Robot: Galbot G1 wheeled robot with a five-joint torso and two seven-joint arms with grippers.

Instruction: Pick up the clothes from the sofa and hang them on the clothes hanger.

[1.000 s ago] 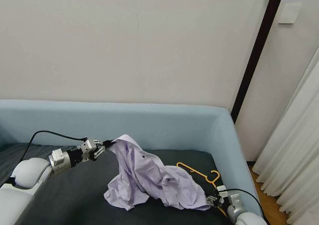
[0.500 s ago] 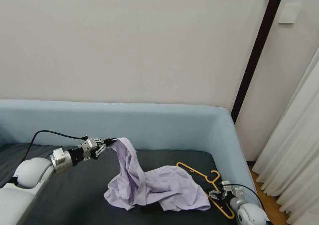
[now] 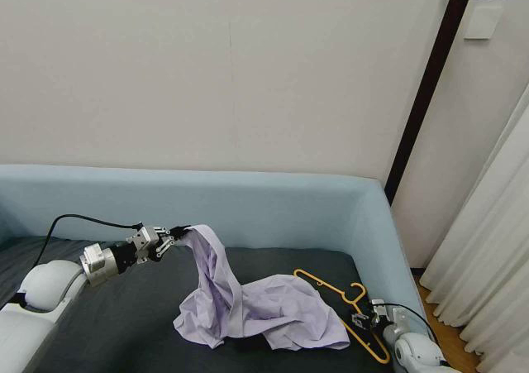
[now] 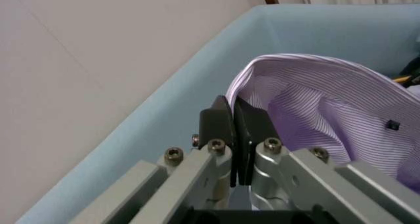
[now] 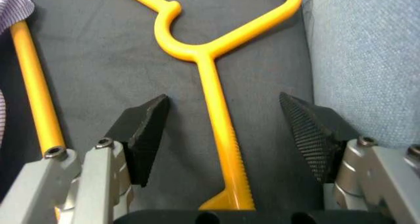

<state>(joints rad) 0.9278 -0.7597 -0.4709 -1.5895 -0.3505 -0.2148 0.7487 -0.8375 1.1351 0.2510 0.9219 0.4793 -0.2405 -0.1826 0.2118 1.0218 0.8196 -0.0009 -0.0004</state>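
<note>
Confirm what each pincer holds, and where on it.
Left pincer is shut on a folded edge of the purple shirt. Right pincer is open astride the yellow hanger, holding nothing.

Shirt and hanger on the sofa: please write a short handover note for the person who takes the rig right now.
Left gripper: shut on a fold of the purple shirt, held raised near the backrest of the sofa.
Right gripper: open, low over the seat, jaws either side of one bar of the yellow hanger, not gripping it.
Shirt: one end lifted, the rest heaped on the seat.
Hanger: flat on the seat beside the shirt, by the sofa's right arm.
Done: shirt gripped.
Left: grasp the hanger, lift the shirt clear, hang it.
</note>
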